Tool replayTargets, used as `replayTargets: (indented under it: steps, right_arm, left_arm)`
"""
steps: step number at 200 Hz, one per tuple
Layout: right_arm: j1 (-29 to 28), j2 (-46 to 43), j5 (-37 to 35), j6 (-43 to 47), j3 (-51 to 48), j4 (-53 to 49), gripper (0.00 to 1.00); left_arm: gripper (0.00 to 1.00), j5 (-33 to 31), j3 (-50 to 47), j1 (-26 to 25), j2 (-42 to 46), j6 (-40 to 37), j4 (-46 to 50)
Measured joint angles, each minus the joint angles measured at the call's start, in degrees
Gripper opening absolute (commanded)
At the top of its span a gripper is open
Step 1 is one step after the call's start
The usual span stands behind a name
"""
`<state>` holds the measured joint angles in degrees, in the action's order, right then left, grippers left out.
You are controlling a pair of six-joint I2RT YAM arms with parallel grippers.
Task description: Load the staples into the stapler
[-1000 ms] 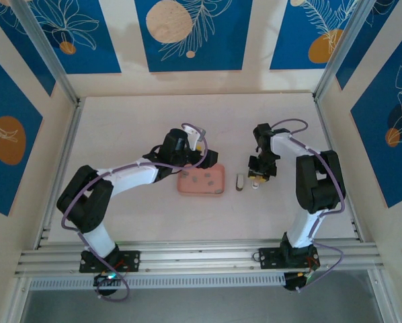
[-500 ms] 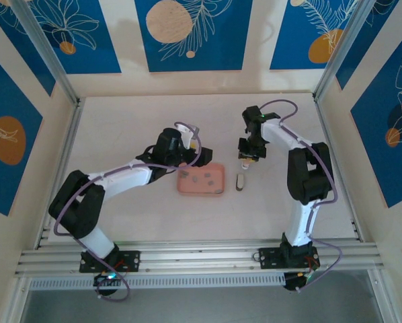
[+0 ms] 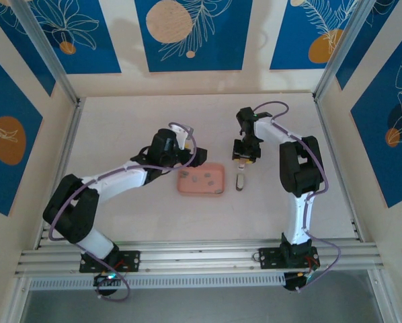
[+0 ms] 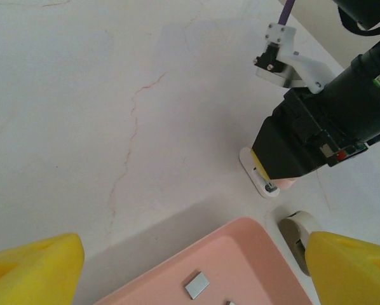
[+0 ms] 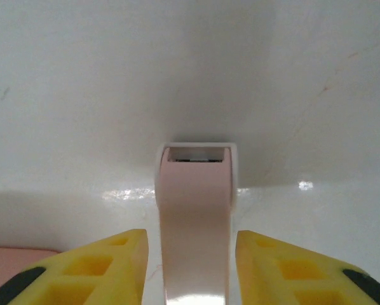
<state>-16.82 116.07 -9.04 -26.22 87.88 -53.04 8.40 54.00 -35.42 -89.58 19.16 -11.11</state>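
The stapler (image 5: 195, 210) is a pale pink body on a white base. It lies flat on the table with its open front slot facing away. My right gripper (image 5: 191, 254) is open around it, with a thin gap on each side. From above, the right gripper (image 3: 242, 160) is just behind a second small piece. The staples (image 3: 201, 179) are tiny grey strips in the pink tray (image 3: 218, 189); one staple (image 4: 197, 285) shows close up. My left gripper (image 4: 193, 270) is open and empty over the tray's (image 4: 244, 251) back left edge (image 3: 189, 159).
An off-white oblong piece with a grey middle (image 3: 240, 181) lies on the table right of the tray and in front of the stapler (image 4: 261, 178). That piece (image 4: 297, 230) is well away from my left gripper's right fingertip. Bare table surrounds both arms.
My right gripper carried the stapler from beside the off-white piece to just behind it, and its jaws have come apart. The left arm drew back a little to the left.
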Motion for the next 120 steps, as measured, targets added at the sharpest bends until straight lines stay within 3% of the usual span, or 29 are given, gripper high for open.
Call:
replayTargets:
  steps: [35,63,70,72,73,75,120]
  right_arm:
    - [0.09,-3.5,-1.16,0.35,0.85,-1.62,0.59]
    - [1.68,-12.5,-1.92,0.83,0.72,-1.05,0.7]
    - [2.58,-15.37,-2.03,0.98,0.2,0.11,0.8]
    - [2.99,-16.31,-2.08,0.74,-0.07,0.55,0.85]
    - [3.21,-16.85,-2.05,0.98,-0.26,0.94,0.96]
    - [3.52,-17.77,-2.08,1.29,-0.61,1.42,0.99]
    - [12.76,-36.33,-2.67,3.17,-15.74,16.5,1.0]
  left_arm:
    - [0.95,-1.46,-0.02,1.22,2.93,-1.62,2.03]
    - [1.0,-4.48,1.03,3.58,7.32,-5.18,6.14]
    - [1.0,-5.95,1.31,4.39,8.83,-6.45,7.04]
    - [1.0,-6.21,1.38,4.55,9.14,-6.75,7.21]
    - [1.0,-6.45,1.42,4.68,9.42,-7.04,7.39]
    - [1.0,-6.88,1.49,4.9,9.88,-7.41,7.67]
    - [1.0,-21.11,-1.51,9.18,20.5,-14.78,6.97]
